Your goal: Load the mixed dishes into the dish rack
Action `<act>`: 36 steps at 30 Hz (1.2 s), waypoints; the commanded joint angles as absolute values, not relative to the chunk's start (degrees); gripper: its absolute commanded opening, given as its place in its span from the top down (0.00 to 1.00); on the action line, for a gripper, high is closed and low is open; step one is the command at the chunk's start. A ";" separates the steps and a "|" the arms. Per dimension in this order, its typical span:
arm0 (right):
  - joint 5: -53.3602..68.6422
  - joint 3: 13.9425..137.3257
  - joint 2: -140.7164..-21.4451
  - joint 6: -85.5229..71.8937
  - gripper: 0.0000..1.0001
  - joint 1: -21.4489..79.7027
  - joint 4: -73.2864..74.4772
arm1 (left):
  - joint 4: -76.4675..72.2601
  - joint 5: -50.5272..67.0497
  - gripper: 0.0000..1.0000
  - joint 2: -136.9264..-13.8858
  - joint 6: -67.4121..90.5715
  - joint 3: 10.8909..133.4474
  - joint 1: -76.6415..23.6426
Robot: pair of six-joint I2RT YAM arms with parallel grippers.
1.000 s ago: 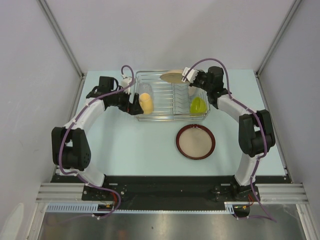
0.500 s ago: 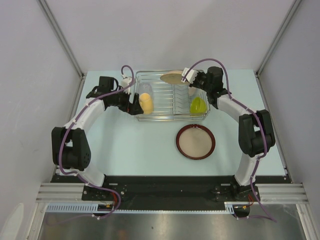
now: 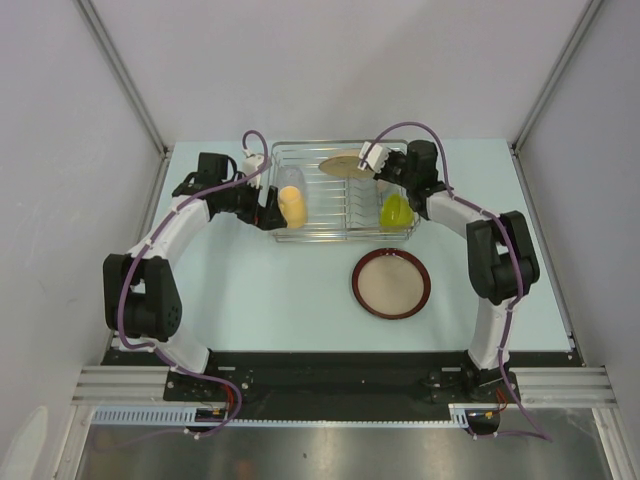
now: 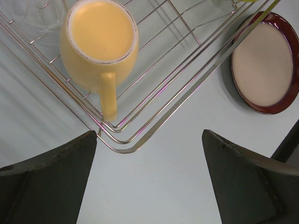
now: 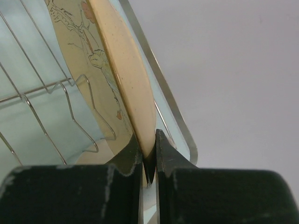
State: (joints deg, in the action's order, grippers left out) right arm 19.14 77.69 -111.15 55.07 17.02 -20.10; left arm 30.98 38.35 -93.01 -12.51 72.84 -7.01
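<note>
1. Hard to make out: the right wrist view shows only the rim and a strip of the patterned face of the wooden plate (image 5: pixel 126 79). The rest runs out of frame. The glass (image 4: pixel 28 14) is cut off at a corner of the left wrist view and is barely readable.
2. Right gripper (image 5: pixel 148 156): fingers closed on the wooden plate's rim. The plate stands on edge, reaching out from the fingertips above the far wires of the rack (image 3: pixel 310 146). Contact with the wires cannot be told.
3. Left gripper (image 4: pixel 149 140): fingers spread wide, nothing between them. The rack's near corner lies just ahead of one fingertip.
4. Obstructions: the right gripper covers part of the rack's far right end in the top view.
5. Beige plate (image 4: pixel 264 63): flat on the table outside the rack, ahead of the other left fingertip.
6. Rack contents: mug (image 4: pixel 100 42) ahead of the left fingers, handle towards them. The glass is just beyond it. Green bowl (image 3: pixel 396 212) stands on edge near the right fingers.
</note>
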 commanded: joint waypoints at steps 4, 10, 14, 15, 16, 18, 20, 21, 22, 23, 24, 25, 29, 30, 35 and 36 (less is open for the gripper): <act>15.04 80.51 -112.94 51.24 1.00 17.58 -31.46 | 30.94 40.08 0.00 -92.55 -13.18 74.09 -7.12; 11.26 80.51 -113.38 49.05 0.86 18.10 -32.52 | 30.85 40.08 0.00 -92.46 -13.18 74.00 -7.12; 8.09 80.42 -112.15 48.17 0.68 18.72 -33.05 | 30.94 40.08 0.00 -92.29 -13.18 73.92 -7.12; 6.87 80.42 -111.71 46.86 0.64 18.72 -33.31 | 30.94 40.17 0.00 -92.11 -13.18 74.00 -7.12; 6.33 80.42 -111.36 46.24 0.59 18.72 -33.40 | 30.85 40.08 0.00 -92.11 -13.27 73.92 -7.12; 5.02 80.33 -110.05 45.09 0.29 18.63 -33.66 | 30.85 40.25 0.00 -91.93 -13.01 73.83 -7.12; 4.05 80.42 -109.16 43.86 0.15 18.54 -33.84 | 30.76 40.43 0.00 -91.67 -12.75 73.65 -7.12; 3.17 80.42 -108.38 43.60 0.07 18.54 -33.92 | 30.67 40.43 0.00 -91.50 -12.66 73.57 -7.12; 2.82 80.42 -107.85 43.07 0.01 18.46 -33.84 | 30.76 40.60 0.00 -91.15 -12.66 73.56 -7.12; 2.46 80.42 -107.41 42.98 0.00 18.54 -33.49 | 30.76 40.69 0.00 -90.97 -12.66 73.48 -7.12; 1.50 80.42 -106.53 42.46 0.00 18.63 -33.57 | 30.85 40.61 0.00 -90.71 -12.66 73.39 -7.12; 1.15 80.42 -106.09 41.84 0.00 18.55 -33.40 | 30.76 40.69 0.00 -90.44 -12.66 73.30 -7.12; 0.35 80.33 -103.72 39.56 0.00 18.89 -30.68 | 31.11 40.61 0.01 -89.65 -12.75 73.30 -7.12; 0.09 80.16 -103.28 39.20 0.00 19.07 -30.41 | 31.11 40.61 0.00 -89.47 -12.74 73.13 -7.12; 0.09 79.54 -101.34 37.88 0.00 20.39 -30.06 | 30.76 40.69 0.00 -88.86 -12.75 72.42 -7.12; 0.09 79.54 -101.34 37.79 0.00 21.00 -30.23 | 30.76 40.69 0.00 -88.77 -12.83 72.33 -7.12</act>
State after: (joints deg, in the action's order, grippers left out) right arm 1.74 77.80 -106.98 40.36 19.79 -23.75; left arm 31.03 38.41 -91.68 -12.51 72.84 -7.01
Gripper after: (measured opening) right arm 0.995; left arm 0.996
